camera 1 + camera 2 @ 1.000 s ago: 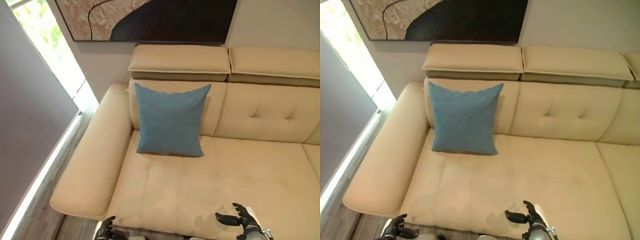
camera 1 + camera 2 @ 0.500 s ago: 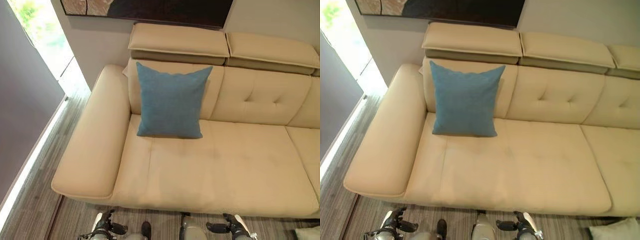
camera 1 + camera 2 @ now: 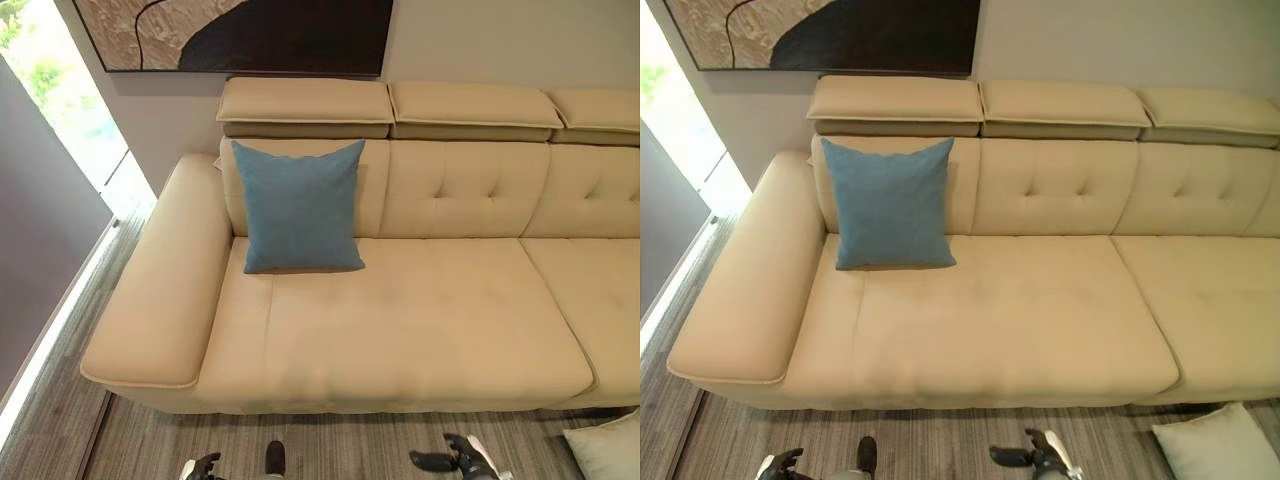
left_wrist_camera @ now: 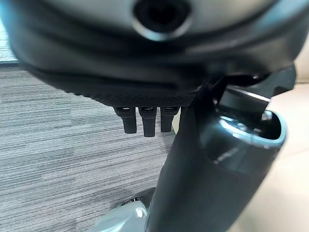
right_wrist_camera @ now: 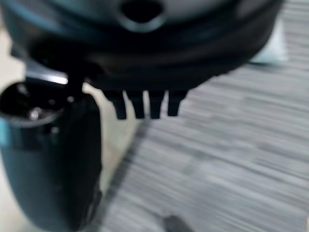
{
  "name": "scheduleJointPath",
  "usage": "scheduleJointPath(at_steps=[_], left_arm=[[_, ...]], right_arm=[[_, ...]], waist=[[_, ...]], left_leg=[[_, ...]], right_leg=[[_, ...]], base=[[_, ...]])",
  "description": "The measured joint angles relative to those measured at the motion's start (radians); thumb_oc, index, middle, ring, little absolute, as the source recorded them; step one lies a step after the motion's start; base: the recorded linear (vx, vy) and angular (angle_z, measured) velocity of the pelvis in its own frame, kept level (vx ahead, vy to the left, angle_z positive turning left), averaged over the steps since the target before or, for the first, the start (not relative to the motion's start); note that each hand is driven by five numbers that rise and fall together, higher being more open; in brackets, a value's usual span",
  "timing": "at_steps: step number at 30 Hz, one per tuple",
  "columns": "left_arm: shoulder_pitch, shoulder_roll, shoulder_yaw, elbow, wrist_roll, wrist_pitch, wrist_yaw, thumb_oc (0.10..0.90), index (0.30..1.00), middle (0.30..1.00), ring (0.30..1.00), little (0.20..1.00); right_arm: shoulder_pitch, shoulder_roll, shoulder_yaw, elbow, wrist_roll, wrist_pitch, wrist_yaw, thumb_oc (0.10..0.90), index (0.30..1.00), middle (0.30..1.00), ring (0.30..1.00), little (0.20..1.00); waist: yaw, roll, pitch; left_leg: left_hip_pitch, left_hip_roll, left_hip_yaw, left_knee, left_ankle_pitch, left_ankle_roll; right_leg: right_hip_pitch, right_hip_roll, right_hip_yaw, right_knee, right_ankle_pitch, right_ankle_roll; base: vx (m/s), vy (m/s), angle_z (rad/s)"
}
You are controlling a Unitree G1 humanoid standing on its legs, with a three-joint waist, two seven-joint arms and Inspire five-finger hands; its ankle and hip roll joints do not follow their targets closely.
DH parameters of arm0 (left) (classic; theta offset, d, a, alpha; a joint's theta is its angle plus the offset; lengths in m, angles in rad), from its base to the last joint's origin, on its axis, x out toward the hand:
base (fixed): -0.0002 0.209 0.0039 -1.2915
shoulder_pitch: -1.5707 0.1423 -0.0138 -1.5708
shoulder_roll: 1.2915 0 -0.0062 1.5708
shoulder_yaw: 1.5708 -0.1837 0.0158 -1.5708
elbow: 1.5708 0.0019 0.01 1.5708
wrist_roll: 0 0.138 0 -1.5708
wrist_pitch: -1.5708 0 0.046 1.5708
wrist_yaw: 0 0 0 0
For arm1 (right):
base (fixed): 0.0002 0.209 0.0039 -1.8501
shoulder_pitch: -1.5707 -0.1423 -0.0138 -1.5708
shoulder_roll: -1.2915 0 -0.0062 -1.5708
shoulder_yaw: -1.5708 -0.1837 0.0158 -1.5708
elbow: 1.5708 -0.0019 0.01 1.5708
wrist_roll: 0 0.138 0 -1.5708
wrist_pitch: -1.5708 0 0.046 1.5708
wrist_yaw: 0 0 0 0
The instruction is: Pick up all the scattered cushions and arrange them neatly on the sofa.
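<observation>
We are holding our left hand [image 3: 203,466] and right hand [image 3: 455,461] open and empty above the grey striped carpet [image 3: 340,445]. A square blue fabric cushion [image 3: 299,205] is leaning upright at the left end of the cream leather sofa [image 3: 420,320]; a pale cushion [image 3: 1217,447] is lying on the carpet in front of the sofa.

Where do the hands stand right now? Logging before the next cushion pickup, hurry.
Left hand: open, empty, above the floor.
Right hand: open, empty, above the floor.

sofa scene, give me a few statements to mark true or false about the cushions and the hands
1. The blue cushion stands upright against the sofa backrest. True.
2. A pale cushion lies on the floor in front of the sofa. True.
3. The right hand holds the pale cushion. False: it is empty, fingers relaxed.
4. The blue cushion sits at the sofa's right end. False: it is beside the left armrest.
5. The left hand grips a cushion. False: it holds nothing.
</observation>
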Motion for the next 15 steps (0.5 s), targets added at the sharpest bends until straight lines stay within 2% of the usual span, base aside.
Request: scheduleJointPath(at_steps=[1, 3, 5, 6, 7, 8, 9, 10, 11, 12, 13, 14, 15], left_arm=[[-0.002, -0.004, -0.012, -0.002, -0.001, 0.000, 0.000, 0.800, 0.900, 0.900, 0.900, 0.900], [-0.013, -0.011, -0.030, -0.002, -0.002, 0.000, -0.001, 0.800, 0.900, 0.900, 0.900, 0.900], [-0.020, -0.023, -0.029, -0.003, -0.003, 0.000, 0.003, 0.800, 0.900, 0.900, 0.900, 0.900], [-0.039, -0.030, -0.027, -0.003, -0.007, -0.001, 0.001, 0.800, 0.900, 0.900, 0.900, 0.900], [-0.070, -0.031, -0.026, -0.003, -0.026, 0.000, 0.001, 0.800, 0.900, 0.900, 0.900, 0.900], [-0.077, -0.025, -0.038, -0.003, -0.032, -0.001, 0.002, 0.800, 0.900, 0.900, 0.900, 0.900], [-0.087, -0.026, -0.039, -0.003, -0.036, -0.005, -0.004, 0.800, 0.900, 0.900, 0.900, 0.900], [-0.096, -0.037, -0.038, -0.001, -0.036, -0.005, -0.004, 0.800, 0.900, 0.900, 0.900, 0.900], [-0.124, -0.045, -0.039, 0.004, -0.036, -0.006, -0.002, 0.800, 0.900, 0.900, 0.900, 0.900], [-0.135, -0.043, -0.038, -0.002, -0.036, -0.010, -0.001, 0.800, 0.900, 0.900, 0.900, 0.900], [-0.159, -0.034, -0.042, -0.006, -0.033, -0.019, -0.003, 0.800, 0.900, 0.900, 0.900, 0.900], [-0.177, -0.020, -0.068, -0.003, -0.018, -0.020, -0.002, 0.800, 0.900, 0.900, 0.900, 0.900], [-0.170, -0.007, -0.079, -0.002, -0.006, -0.018, -0.003, 0.800, 0.900, 0.900, 0.900, 0.900]], right_arm=[[0.003, -0.013, 0.000, 0.009, 0.005, 0.002, -0.007, 0.800, 0.900, 0.900, 0.900, 0.900], [0.012, -0.027, 0.000, 0.028, 0.011, 0.002, -0.013, 0.800, 0.900, 0.900, 0.900, 0.900], [-0.020, -0.032, -0.001, 0.039, 0.017, 0.001, -0.019, 0.800, 0.900, 0.900, 0.900, 0.900], [-0.021, -0.038, 0.000, 0.038, 0.019, 0.002, -0.022, 0.800, 0.900, 0.900, 0.900, 0.900], [-0.038, -0.020, -0.001, 0.042, 0.023, 0.009, -0.027, 0.800, 0.900, 0.900, 0.900, 0.900], [-0.062, -0.005, -0.002, 0.043, 0.026, 0.009, -0.029, 0.800, 0.900, 0.900, 0.900, 0.900], [-0.085, 0.001, -0.020, 0.027, 0.028, -0.009, -0.034, 0.800, 0.900, 0.900, 0.900, 0.900], [-0.090, -0.009, -0.019, 0.021, 0.029, -0.010, -0.040, 0.800, 0.900, 0.900, 0.900, 0.900], [-0.096, -0.001, -0.036, 0.019, 0.034, -0.003, -0.046, 0.800, 0.900, 0.900, 0.900, 0.900], [-0.092, 0.005, -0.038, 0.031, 0.035, 0.002, -0.042, 0.800, 0.900, 0.900, 0.900, 0.900], [-0.079, 0.017, -0.037, 0.035, 0.036, 0.008, -0.040, 0.800, 0.900, 0.900, 0.900, 0.900], [-0.069, 0.032, -0.038, 0.035, 0.036, 0.014, -0.040, 0.800, 0.900, 0.900, 0.900, 0.900], [-0.079, 0.045, -0.037, 0.031, 0.036, 0.015, -0.040, 0.800, 0.900, 0.900, 0.900, 0.900]], waist=[[0.002, -0.002, 0.005], [-0.011, 0.009, 0.006], [-0.015, 0.008, 0.010], [-0.029, 0.012, 0.012], [-0.047, 0.001, 0.025], [-0.037, -0.022, 0.040], [-0.013, -0.037, 0.045], [-0.026, -0.012, 0.043], [-0.046, -0.021, 0.052], [-0.048, -0.019, 0.050], [-0.051, -0.048, 0.059], [-0.049, -0.068, 0.059], [-0.047, -0.076, 0.063]], left_leg=[[-0.001, -0.006, -0.040, 0.004, 0.014, -0.021], [0.001, -0.012, -0.088, 0.007, 0.018, -0.027], [0.018, -0.031, -0.210, 0.000, 0.011, -0.026], [0.025, -0.036, -0.209, 0.000, -0.005, -0.032], [0.028, -0.052, -0.248, 0.038, -0.031, -0.019], [0.029, -0.078, -0.285, 0.075, -0.071, 0.016], [0.056, -0.136, -0.365, 0.052, -0.189, 0.047], [0.054, -0.155, -0.376, 0.058, -0.202, 0.058], [0.050, -0.175, -0.366, 0.047, -0.198, 0.065], [0.048, -0.179, -0.354, 0.030, -0.183, 0.069], [0.043, -0.204, -0.325, 0.034, -0.182, 0.075], [0.026, -0.212, -0.282, 0.036, -0.176, 0.098], [0.015, -0.213, -0.232, 0.031, -0.170, 0.124]], right_leg=[[-0.006, -0.008, 0.020, -0.001, 0.009, -0.003], [-0.015, -0.012, 0.051, -0.007, 0.026, 0.001], [-0.025, -0.029, 0.094, -0.007, 0.042, 0.015], [-0.025, -0.036, 0.116, -0.026, 0.055, 0.028], [-0.034, -0.048, 0.175, -0.029, 0.074, 0.053], [-0.048, -0.059, 0.228, -0.019, 0.084, 0.058], [-0.077, -0.082, 0.304, -0.024, 0.112, 0.079], [-0.080, -0.080, 0.308, -0.038, 0.124, 0.090], [-0.089, -0.095, 0.308, -0.045, 0.130, 0.101], [-0.101, -0.107, 0.298, -0.040, 0.122, 0.111], [-0.132, -0.128, 0.305, -0.037, 0.122, 0.108], [-0.163, -0.152, 0.310, -0.044, 0.136, 0.112], [-0.191, -0.171, 0.304, -0.037, 0.165, 0.130]], base=[[-0.13, 0.010, -0.47], [-0.07, 0.024, -0.40], [-0.04, 0.087, -0.69], [-0.09, 0.327, -0.91], [-0.07, 0.294, -1.03], [-0.05, 0.297, -1.97], [-0.04, 0.162, -1.86], [-0.08, 0.245, -1.47], [-0.09, 0.214, -0.40], [-0.10, 0.192, -0.35], [-0.12, 0.163, -0.63], [-0.16, 0.125, -1.14], [-0.20, 0.105, -1.18]])
